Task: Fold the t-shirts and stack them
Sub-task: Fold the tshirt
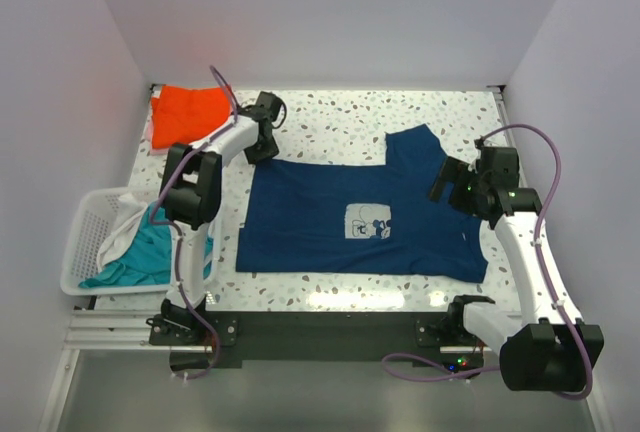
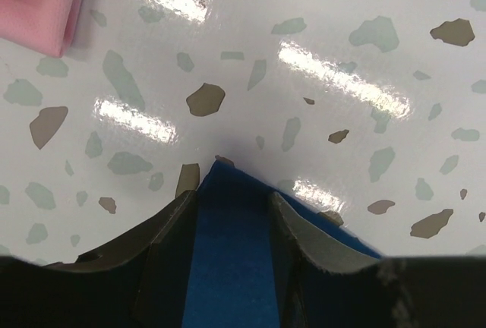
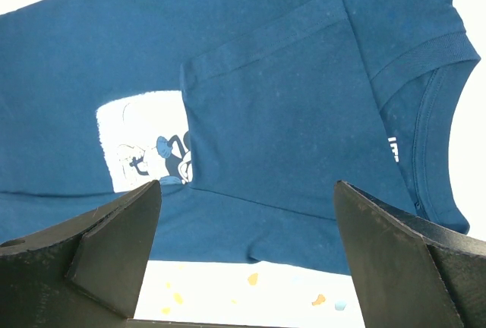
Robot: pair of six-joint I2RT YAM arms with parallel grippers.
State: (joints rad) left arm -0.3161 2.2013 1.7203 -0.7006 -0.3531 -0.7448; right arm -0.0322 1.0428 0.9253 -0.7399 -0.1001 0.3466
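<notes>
Top view: the navy t-shirt (image 1: 330,217) lies flat on the tabletop (image 1: 340,117). Its long axis runs left to right, with the hem toward the left arm and the collar toward the right. The left fingers (image 1: 259,155) sit at the far hem corner, and the right fingers (image 1: 443,184) hover by the collar end.

Left wrist view: the fingers stand partway apart and straddle that corner. Cloth lies between them, not visibly pinched.

Right wrist view: the fingers are wide and hold nothing. The folded-in sleeve (image 3: 266,100) lies straight ahead.
</notes>
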